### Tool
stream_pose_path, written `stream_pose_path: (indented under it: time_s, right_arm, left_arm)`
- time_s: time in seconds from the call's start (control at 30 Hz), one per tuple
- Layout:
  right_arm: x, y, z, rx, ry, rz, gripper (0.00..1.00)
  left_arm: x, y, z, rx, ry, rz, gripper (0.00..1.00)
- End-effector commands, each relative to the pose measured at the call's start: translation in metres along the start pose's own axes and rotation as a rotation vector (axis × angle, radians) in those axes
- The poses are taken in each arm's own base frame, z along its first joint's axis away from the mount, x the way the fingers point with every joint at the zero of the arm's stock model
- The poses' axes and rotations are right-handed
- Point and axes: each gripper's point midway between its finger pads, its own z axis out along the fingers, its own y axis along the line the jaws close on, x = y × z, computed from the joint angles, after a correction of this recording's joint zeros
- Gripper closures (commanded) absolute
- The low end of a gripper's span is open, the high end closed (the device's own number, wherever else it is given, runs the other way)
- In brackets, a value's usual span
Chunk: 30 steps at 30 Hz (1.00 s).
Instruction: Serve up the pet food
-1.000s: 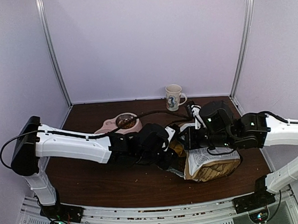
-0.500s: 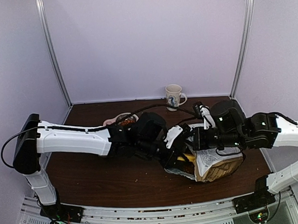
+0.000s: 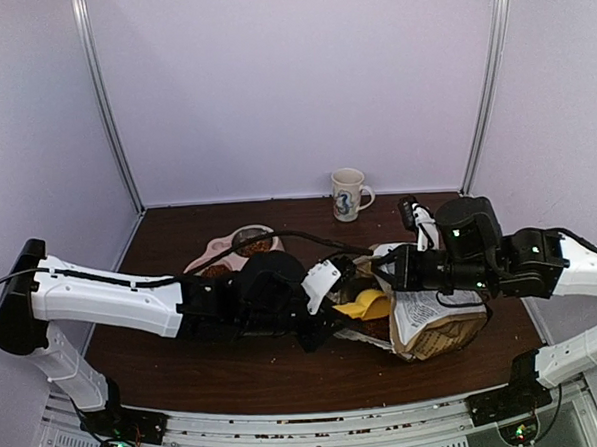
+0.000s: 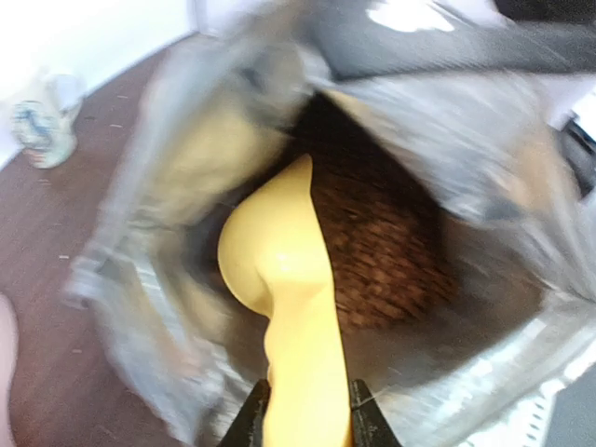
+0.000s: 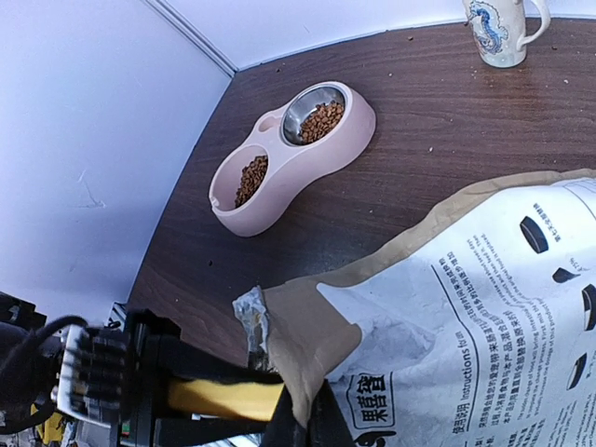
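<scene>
The pet food [image 4: 382, 242] is a dark reddish-brown heap inside the open tan-and-white bag [image 3: 434, 317], which lies at the front right of the table. My left gripper [image 4: 305, 414] is shut on the handle of the yellow scoop [image 4: 279, 251], whose bowl is at the bag's mouth, seemingly empty, beside the kibble. The scoop [image 3: 366, 304] also shows in the top view. My right gripper [image 5: 312, 424] is shut on the bag's upper lip [image 5: 307, 345] and holds the mouth open. Kibble also lies in both cups of the pink double bowl [image 5: 289, 158].
The pink double bowl [image 3: 235, 250] sits at the back left of the bag. A white printed mug [image 3: 349, 194] stands at the back edge near the wall. Both arms cross the table's front half.
My left gripper has drawn back to the left, and the yellow scoop now shows at the bag's mouth. The right arm has shifted a little to the right, still holding the lip.
</scene>
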Motion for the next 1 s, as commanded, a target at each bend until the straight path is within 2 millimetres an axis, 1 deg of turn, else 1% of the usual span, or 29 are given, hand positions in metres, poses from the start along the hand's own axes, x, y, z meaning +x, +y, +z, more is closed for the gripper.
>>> stream_pose_path:
  time_s: [0.0,0.03,0.1,0.17,0.2,0.27,0.37,0.47,0.5,0.57,0.63,0.77,0.93,0.97]
  right_arm:
    - [-0.033,0.021,-0.013,-0.085,-0.121,0.047,1.0]
    - [-0.033,0.022,-0.013,-0.087,-0.121,0.047,1.0]
    - [-0.034,0.023,-0.014,-0.091,-0.122,0.048,1.0]
    - [-0.035,0.023,-0.015,-0.092,-0.125,0.049,1.0]
    - [-0.036,0.023,-0.015,-0.091,-0.128,0.05,1.0]
    - [-0.037,0.021,-0.017,-0.084,-0.133,0.049,1.0]
    - [-0.038,0.016,-0.02,-0.071,-0.143,0.048,1.0]
    - [-0.04,0.012,-0.021,-0.071,-0.151,0.059,1.0]
    - [-0.041,0.012,-0.02,-0.072,-0.153,0.063,1.0]
    - [-0.042,0.011,-0.02,-0.074,-0.155,0.068,1.0]
    - [-0.044,0.01,-0.021,-0.073,-0.162,0.075,1.0]
    - [-0.044,0.006,-0.023,-0.067,-0.172,0.088,1.0]
    - [-0.046,-0.003,-0.028,-0.048,-0.193,0.105,1.0]
    - [-0.046,-0.005,-0.029,-0.043,-0.195,0.107,1.0]
  left_arm:
    - [-0.038,0.048,0.004,-0.277,-0.166,-0.029,1.0]
    - [-0.037,0.051,0.013,-0.301,-0.141,-0.026,1.0]
    - [-0.032,0.051,0.031,-0.312,-0.095,-0.014,1.0]
    - [-0.027,0.045,0.047,-0.284,-0.053,-0.009,1.0]
    - [-0.021,0.041,0.054,-0.265,-0.021,-0.004,1.0]
    - [-0.01,0.032,0.064,-0.213,0.044,0.023,1.0]
    - [0.015,0.007,0.074,-0.064,0.137,0.093,1.0]
    - [0.041,-0.028,0.077,0.14,0.227,0.163,1.0]
    - [0.053,-0.037,0.077,0.191,0.269,0.176,1.0]
    - [0.069,-0.05,0.076,0.26,0.334,0.207,1.0]
    - [0.076,-0.058,0.073,0.283,0.36,0.232,1.0]
    - [0.068,-0.063,0.06,0.311,0.29,0.192,1.0]
    - [0.063,-0.048,0.055,0.22,0.21,0.147,1.0]
    - [0.065,-0.045,0.052,0.209,0.196,0.121,1.0]
